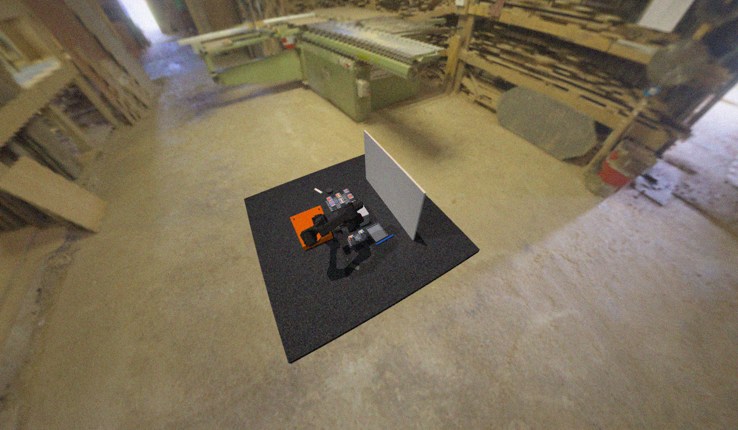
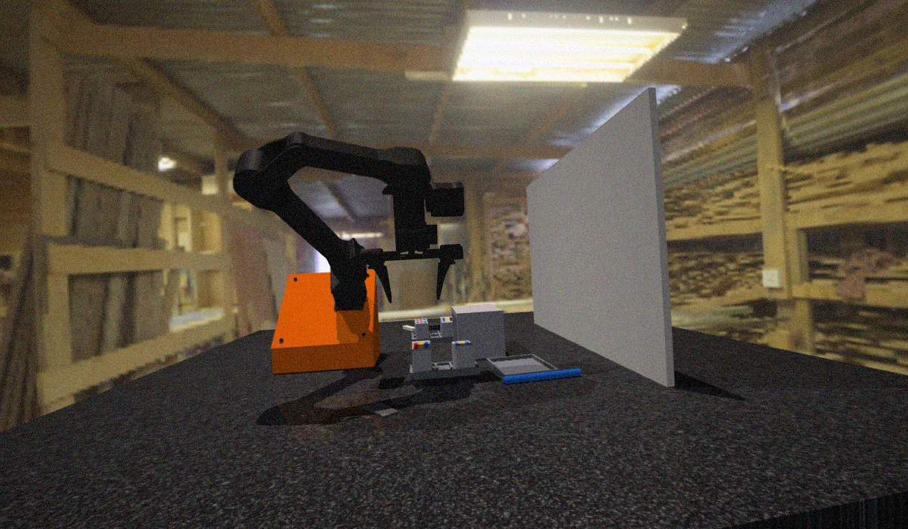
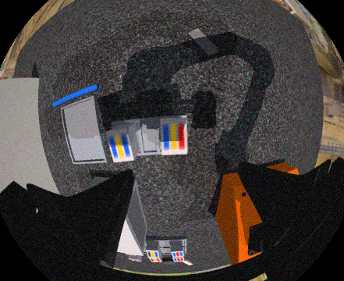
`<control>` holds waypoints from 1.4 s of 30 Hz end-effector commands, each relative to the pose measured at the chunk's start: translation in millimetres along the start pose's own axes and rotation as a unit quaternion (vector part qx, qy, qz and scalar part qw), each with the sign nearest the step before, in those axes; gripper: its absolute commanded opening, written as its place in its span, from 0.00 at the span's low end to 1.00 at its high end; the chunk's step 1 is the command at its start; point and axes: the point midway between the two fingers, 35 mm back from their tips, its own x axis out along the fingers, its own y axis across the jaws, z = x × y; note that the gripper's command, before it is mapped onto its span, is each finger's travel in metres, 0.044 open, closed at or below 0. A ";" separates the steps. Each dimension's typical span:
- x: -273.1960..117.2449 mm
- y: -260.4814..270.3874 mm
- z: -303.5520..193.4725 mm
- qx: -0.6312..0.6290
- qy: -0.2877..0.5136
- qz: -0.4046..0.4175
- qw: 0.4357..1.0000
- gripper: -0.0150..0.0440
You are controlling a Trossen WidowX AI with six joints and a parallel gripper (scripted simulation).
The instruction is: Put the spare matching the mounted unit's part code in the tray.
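My gripper [image 2: 414, 300] [image 3: 189, 172] is open and empty, above the level of the racks. The mounted unit [image 2: 480, 332] [image 3: 132, 239] is a pale box; its back code is hidden. The near rack [image 2: 444, 375] holds a spare with blue, yellow and red stripes [image 2: 421, 356] [image 3: 174, 136] and a spare with blue, yellow and blue stripes [image 2: 463, 355] [image 3: 120, 146]. A slot between them is empty. The far rack holds more spares, including one with red and blue marks [image 2: 421, 324] [image 3: 178, 256] and one with yellow and blue marks [image 3: 153, 256]. The grey tray [image 1: 378, 230] [image 2: 519, 365] [image 3: 87, 146] is empty.
A tall grey panel [image 1: 393, 181] [image 2: 595, 243] [image 3: 12, 133] stands beyond the tray. A blue bar [image 2: 542, 376] [image 3: 76, 95] lies along the tray's edge. The orange base block [image 2: 312, 322] [image 3: 228, 218] is opposite the panel. A small flat grey piece [image 2: 386, 412] [image 3: 203, 42] lies on the table.
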 end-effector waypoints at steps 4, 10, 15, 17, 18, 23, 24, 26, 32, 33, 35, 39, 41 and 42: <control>24.4 2.8 0.1 0.005 0.000 -0.001 1.000 0.76; 40.5 5.1 2.7 0.005 -0.003 -0.001 1.000 0.76; 43.2 5.6 2.2 0.005 -0.003 -0.001 1.000 0.76; 45.9 6.2 1.8 0.005 -0.002 -0.001 1.000 0.76; 47.5 6.6 1.6 0.006 -0.001 -0.001 1.000 0.76; 55.6 8.1 0.7 0.006 0.001 -0.002 1.000 0.76; 57.2 8.4 0.5 0.006 0.002 -0.002 1.000 0.76; 60.5 8.9 0.3 0.006 0.002 -0.002 1.000 0.76; 70.3 10.0 -0.1 0.007 0.004 -0.002 1.000 0.76; 72.0 10.2 -0.2 0.007 0.004 -0.002 1.000 0.76; 75.3 10.4 -0.2 0.007 0.004 -0.002 1.000 0.76; 81.9 10.7 0.0 0.007 0.004 -0.002 1.000 0.76; 85.2 10.7 0.1 0.007 0.004 -0.002 1.000 0.76; 86.8 10.7 0.2 0.007 0.004 -0.002 1.000 0.76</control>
